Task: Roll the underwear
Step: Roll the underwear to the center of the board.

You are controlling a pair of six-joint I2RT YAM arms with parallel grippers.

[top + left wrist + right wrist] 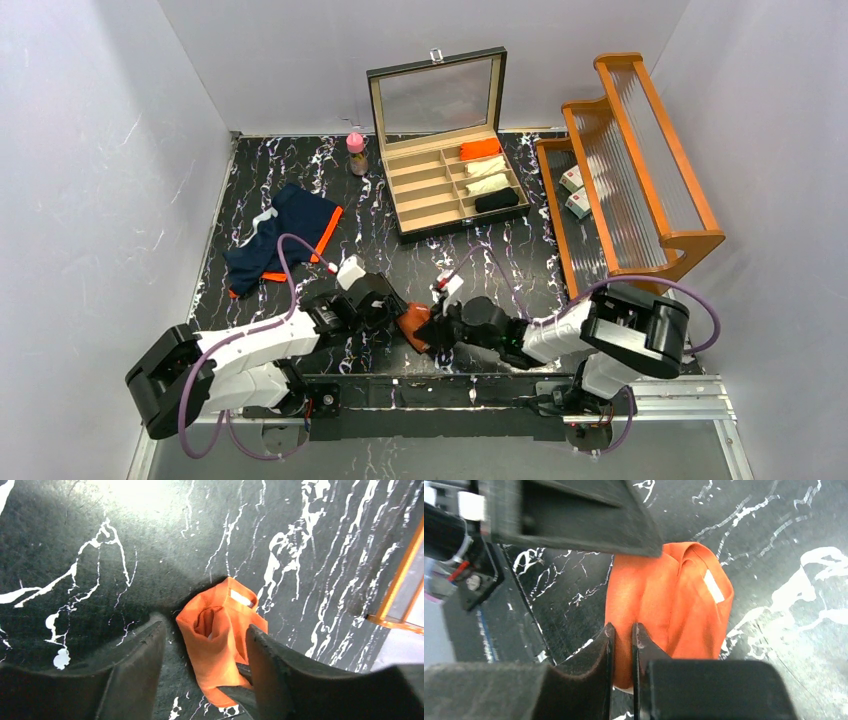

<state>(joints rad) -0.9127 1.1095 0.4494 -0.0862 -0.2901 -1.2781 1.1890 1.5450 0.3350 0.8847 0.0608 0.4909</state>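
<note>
Nearest our lens, the right gripper pinches a fold of the rust-orange underwear, its fingers almost together; the garment sits bunched into a compact bundle on the table between the two arms; the left gripper stands with jaws apart on either side of that bundle, holding nothing. We judge this piece close to rolled, though loose at one end; the navy garment lies loosely crumpled, well apart to the left, not yet begun.
</note>
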